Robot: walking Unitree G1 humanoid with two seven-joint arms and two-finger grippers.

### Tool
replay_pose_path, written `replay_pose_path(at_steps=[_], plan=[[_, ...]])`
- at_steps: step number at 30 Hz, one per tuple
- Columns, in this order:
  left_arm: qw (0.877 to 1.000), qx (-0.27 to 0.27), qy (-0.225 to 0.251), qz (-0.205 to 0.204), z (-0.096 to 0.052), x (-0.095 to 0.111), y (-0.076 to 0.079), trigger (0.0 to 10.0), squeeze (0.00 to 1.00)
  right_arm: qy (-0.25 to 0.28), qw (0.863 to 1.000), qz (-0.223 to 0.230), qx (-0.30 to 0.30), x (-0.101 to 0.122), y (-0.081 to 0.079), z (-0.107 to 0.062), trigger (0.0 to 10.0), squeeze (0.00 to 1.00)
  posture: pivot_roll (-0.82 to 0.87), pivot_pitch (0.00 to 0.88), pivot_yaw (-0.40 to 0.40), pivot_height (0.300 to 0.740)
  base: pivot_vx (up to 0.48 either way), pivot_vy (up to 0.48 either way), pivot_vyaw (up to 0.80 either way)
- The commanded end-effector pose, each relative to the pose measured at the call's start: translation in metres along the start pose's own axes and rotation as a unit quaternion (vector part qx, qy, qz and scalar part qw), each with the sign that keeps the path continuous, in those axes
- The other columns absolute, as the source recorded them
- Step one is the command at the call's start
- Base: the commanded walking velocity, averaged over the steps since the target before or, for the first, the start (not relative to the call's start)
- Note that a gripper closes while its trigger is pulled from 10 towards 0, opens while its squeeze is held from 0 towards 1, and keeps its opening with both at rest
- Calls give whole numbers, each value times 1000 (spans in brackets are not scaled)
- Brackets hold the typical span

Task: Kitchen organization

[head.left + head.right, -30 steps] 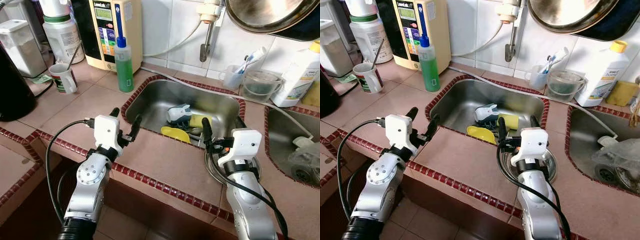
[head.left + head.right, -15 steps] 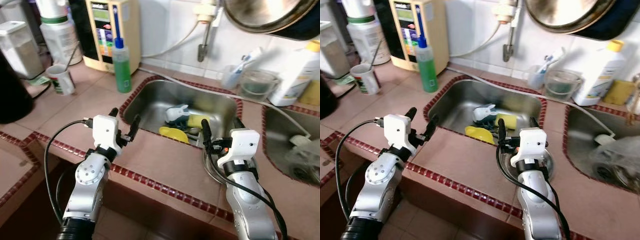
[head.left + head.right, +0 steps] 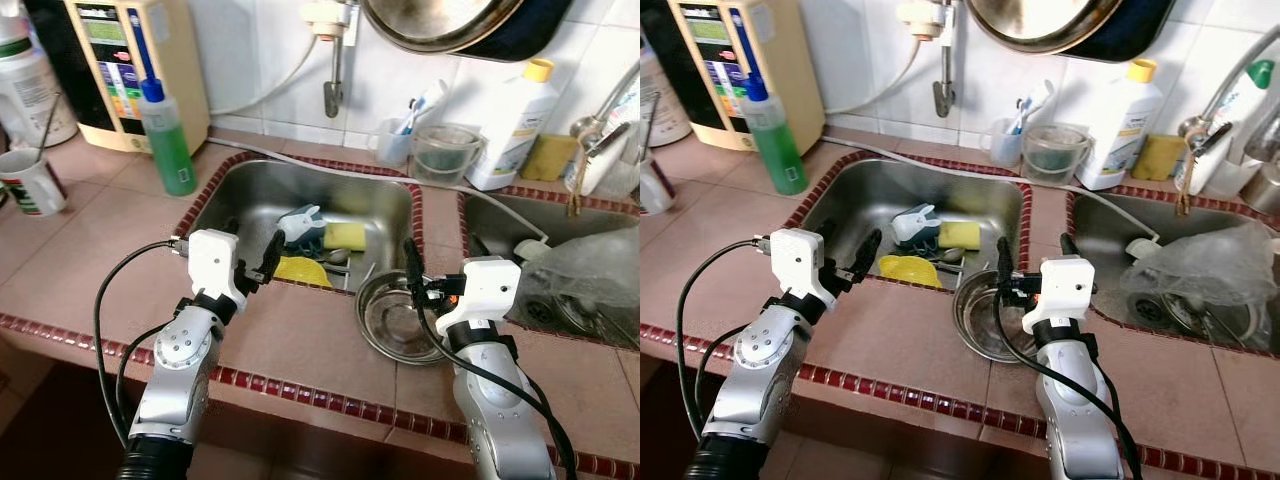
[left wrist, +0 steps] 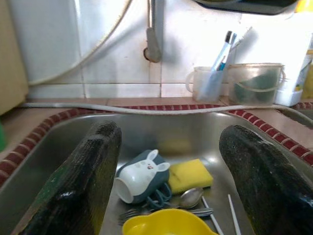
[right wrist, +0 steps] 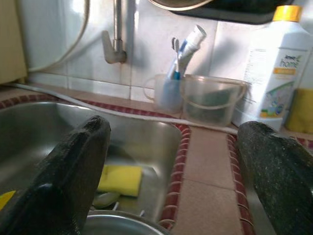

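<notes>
Sink, stainless, set in a pink tiled counter with red trim: holds a small white-and-grey bunny cup on its side, a yellow sponge just beside it, a yellow plastic scoop at the near wall, and a spoon with other cutlery. Steel bowl sits on the counter at the sink's near right corner. Left gripper: held over the counter edge at the sink's near left, fingers spread wide, holding nothing. Right gripper: held above the steel bowl, fingers likewise wide apart and empty. Green soap bottle stands left of the sink. Toothbrush cup, clear tub and white detergent bottle line the back wall. Second sink lies to the right.
</notes>
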State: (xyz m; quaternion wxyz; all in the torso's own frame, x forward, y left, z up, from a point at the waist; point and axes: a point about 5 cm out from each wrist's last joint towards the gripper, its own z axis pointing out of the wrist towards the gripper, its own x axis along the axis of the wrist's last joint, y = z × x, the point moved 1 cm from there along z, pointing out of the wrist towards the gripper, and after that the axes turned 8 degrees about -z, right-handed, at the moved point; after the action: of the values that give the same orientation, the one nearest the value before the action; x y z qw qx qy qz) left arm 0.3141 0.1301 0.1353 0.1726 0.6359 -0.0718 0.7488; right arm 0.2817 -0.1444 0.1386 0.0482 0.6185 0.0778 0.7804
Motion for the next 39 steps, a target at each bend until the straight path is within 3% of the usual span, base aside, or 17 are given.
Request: replay_pose_path(at_steps=[1,10,39], plan=[[1000,-4,9,-2,2,6,2,10000,0,-6,1000,0,-8,-1,4,2,10000,0,-12,0,1,740,0,0,-763],[1000,0,9,-8,4,7,1,10000,0,6,1000,4,-9,1,4,2,10000,0,-12,0,-2,740,-304,-204,-281],[999,-33,16,22,4,7,6,10000,0,5,1000,-7,1,-1,2,4,10000,0,-7,0,-11,740,0,0,0]])
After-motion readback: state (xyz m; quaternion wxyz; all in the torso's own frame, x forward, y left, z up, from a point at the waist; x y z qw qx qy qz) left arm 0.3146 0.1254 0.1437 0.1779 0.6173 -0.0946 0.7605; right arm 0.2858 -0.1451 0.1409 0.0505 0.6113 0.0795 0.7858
